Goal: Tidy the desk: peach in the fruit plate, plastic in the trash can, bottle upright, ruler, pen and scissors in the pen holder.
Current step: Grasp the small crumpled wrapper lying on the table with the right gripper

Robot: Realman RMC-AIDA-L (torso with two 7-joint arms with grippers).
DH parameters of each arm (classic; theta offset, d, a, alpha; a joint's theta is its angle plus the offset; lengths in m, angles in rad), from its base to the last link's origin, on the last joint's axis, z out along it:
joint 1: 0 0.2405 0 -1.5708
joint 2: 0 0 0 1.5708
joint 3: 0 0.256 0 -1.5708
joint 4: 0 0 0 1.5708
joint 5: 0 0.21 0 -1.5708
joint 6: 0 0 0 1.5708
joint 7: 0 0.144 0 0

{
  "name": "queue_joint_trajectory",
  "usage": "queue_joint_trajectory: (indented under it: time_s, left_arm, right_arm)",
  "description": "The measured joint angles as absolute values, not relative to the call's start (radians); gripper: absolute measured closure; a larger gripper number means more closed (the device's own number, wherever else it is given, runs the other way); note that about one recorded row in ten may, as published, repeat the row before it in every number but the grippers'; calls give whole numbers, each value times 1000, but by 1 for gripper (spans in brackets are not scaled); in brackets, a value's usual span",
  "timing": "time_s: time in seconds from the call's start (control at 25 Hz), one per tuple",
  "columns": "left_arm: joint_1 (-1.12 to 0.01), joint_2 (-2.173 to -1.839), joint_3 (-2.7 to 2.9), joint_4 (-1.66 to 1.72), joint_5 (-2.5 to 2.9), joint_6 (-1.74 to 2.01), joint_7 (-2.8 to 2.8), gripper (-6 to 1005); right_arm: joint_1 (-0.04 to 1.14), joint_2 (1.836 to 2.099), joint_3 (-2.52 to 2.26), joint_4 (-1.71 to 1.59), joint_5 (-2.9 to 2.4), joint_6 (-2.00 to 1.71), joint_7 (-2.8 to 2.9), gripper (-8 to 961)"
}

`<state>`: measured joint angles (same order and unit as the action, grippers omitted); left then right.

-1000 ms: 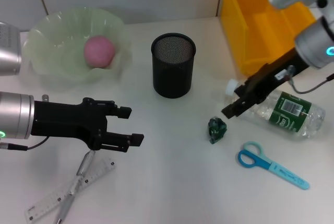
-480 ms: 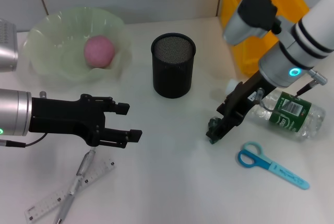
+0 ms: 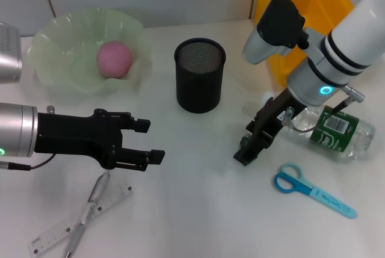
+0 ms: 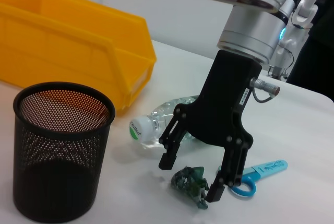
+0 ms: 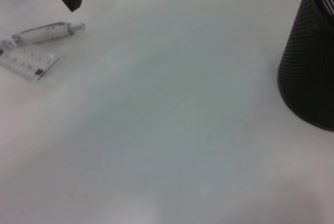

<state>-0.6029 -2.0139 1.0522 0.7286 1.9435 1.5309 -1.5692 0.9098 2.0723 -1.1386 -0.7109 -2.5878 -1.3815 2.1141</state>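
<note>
My right gripper (image 4: pixel 194 174) has its fingers spread wide and straddling the plastic (image 4: pixel 189 182), one tip on each side, nothing clamped yet. The wad lies on the table mid-right, between the holder (image 3: pixel 200 75) and the scissors (image 3: pixel 313 189), with the lying bottle (image 3: pixel 325 129) just behind. I would drop until the tips nearly touch the table, centre the wad, then squeeze gently, since crumpled film can slip, before lifting toward the yellow bin (image 3: pixel 301 23) at the far right corner. My left gripper (image 3: pixel 144 142) hovers open, empty, near the pen (image 3: pixel 90 210) and ruler (image 3: pixel 78 221).
</note>
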Motion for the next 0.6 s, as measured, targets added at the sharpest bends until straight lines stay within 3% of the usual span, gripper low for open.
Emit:
queue_joint_trajectory:
  time_s: [0.6]
  left_arm:
    - [-602, -2013, 1051, 729, 1944, 1531, -1569, 190]
  right_arm:
    - [911, 2075, -1157, -710, -2585, -1384, 2113, 124]
